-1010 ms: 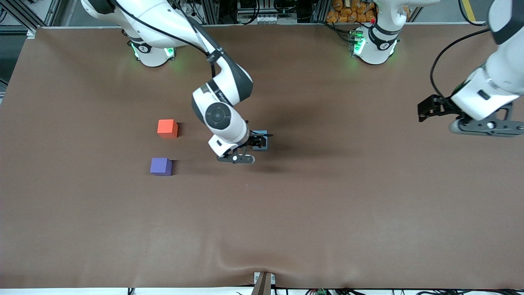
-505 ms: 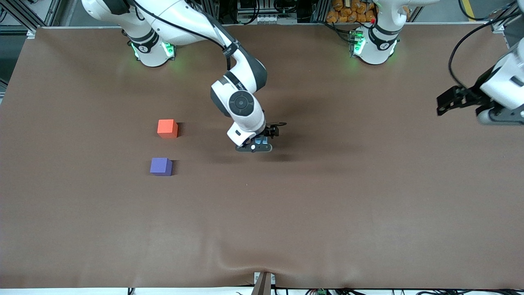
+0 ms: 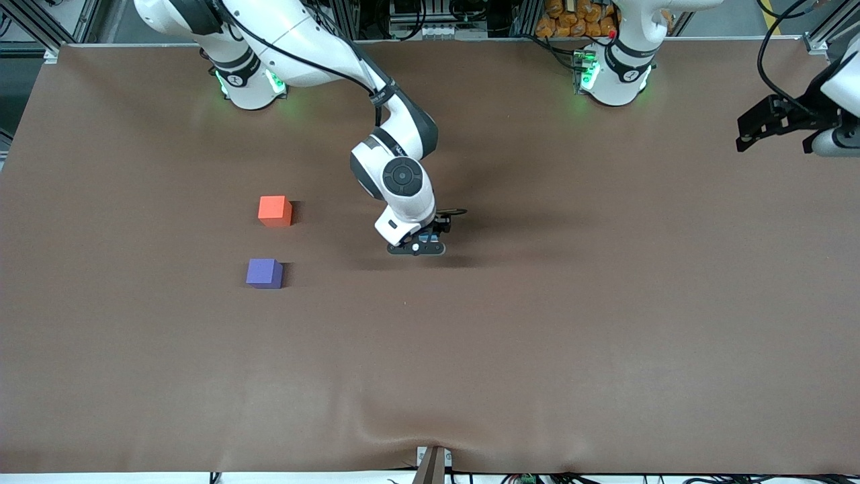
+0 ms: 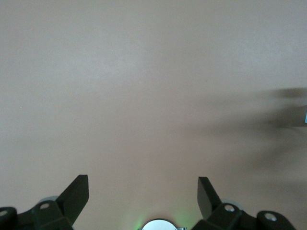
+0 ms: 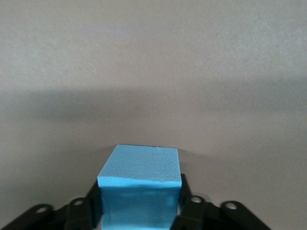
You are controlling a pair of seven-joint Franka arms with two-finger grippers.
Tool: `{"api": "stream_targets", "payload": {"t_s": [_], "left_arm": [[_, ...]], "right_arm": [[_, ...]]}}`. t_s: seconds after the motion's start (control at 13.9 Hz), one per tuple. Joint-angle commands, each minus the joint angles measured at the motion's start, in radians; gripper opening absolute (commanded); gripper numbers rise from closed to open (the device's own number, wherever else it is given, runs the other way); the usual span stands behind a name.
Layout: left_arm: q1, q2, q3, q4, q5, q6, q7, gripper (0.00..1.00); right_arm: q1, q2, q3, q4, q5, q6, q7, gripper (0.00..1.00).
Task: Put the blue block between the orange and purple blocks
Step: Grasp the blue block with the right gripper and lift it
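Note:
My right gripper is near the middle of the table, shut on the light blue block. In the front view only a sliver of that block shows under the hand. In the right wrist view a black finger presses each side of the cube. The orange block and the purple block sit on the table toward the right arm's end, the purple one nearer the front camera, with a gap between them. My left gripper is open and empty, held high at the left arm's end of the table.
A brown cloth covers the whole table. A small clamp sits at the table edge nearest the front camera. Both arm bases stand along the top edge.
My right hand has shifted over the blue block and closed on it. My left arm has drawn back and up toward its end of the table.

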Motion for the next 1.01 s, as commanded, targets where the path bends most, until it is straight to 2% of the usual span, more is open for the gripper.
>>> {"api": "stream_targets", "payload": {"t_s": [0.0,0.14,0.22,0.36,0.5,0.72,0.94], "left_arm": [[0.068,-0.03,-0.072,-0.027,-0.012,-0.003,-0.005,1.0],[0.071,-0.026,-0.082,-0.036,-0.013,-0.004,-0.006,1.0],[0.071,-0.021,-0.08,-0.034,-0.013,-0.004,-0.009,1.0],[0.073,-0.009,-0.08,-0.025,-0.013,-0.001,-0.01,1.0],[0.076,-0.009,-0.072,-0.024,-0.013,-0.001,0.013,1.0],[0.094,-0.003,-0.071,-0.027,-0.012,-0.003,0.116,1.0],[0.105,-0.004,-0.071,-0.027,-0.003,-0.004,0.121,1.0]], "right_arm": [[-0.019,-0.039,-0.011,0.024,-0.018,-0.07,0.017,0.0],[-0.071,-0.125,-0.022,0.038,-0.018,-0.226,-0.006,0.0],[-0.113,-0.171,-0.024,0.037,-0.018,-0.321,-0.058,0.0],[-0.214,-0.263,-0.024,0.008,-0.018,-0.429,-0.202,0.0],[-0.291,-0.352,-0.027,-0.095,-0.04,-0.436,-0.247,0.0],[-0.407,-0.424,-0.025,-0.23,-0.054,-0.433,-0.48,0.0],[-0.477,-0.484,-0.025,-0.383,-0.064,-0.315,-0.61,0.0]]}}
